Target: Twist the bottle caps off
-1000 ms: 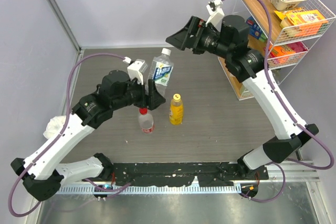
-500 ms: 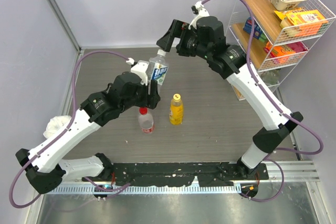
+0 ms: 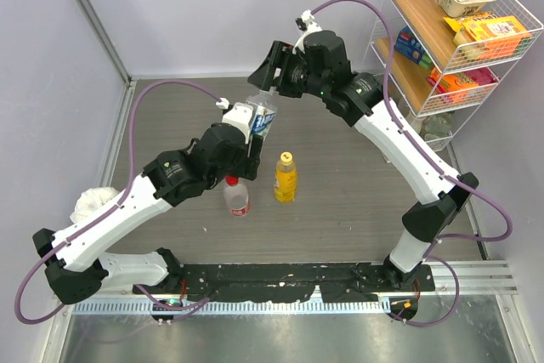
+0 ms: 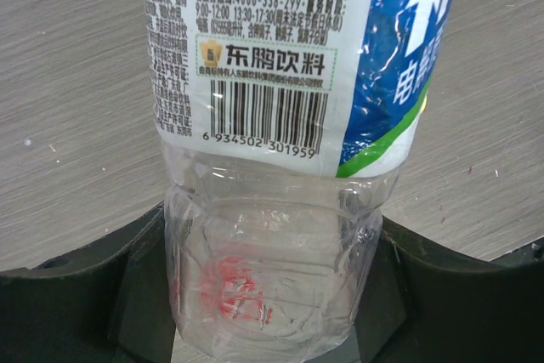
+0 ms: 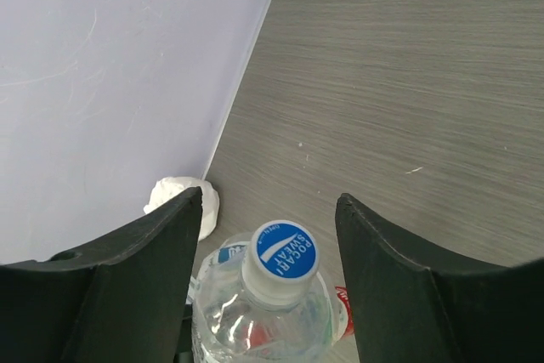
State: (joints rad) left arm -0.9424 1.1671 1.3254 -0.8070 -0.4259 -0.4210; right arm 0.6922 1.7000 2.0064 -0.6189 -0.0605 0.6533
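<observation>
My left gripper is shut on the base of the clear bottle with the blue-white label, holding it tilted above the table. Its white-blue cap sits between the fingers of my right gripper, which is open, with a gap on each side of the cap. From above, the right gripper covers the bottle's top. The red-capped bottle and the yellow bottle stand upright on the table, caps on, just in front of the held bottle.
A wire shelf with snack boxes stands at the back right. A crumpled white cloth lies at the left wall, also seen in the right wrist view. The grey wall corner is well away from the held bottle.
My right arm has swung left and down from the shelf side until its gripper is around the held bottle's cap, and its jaws have narrowed. The left arm shifted the bottle slightly.
</observation>
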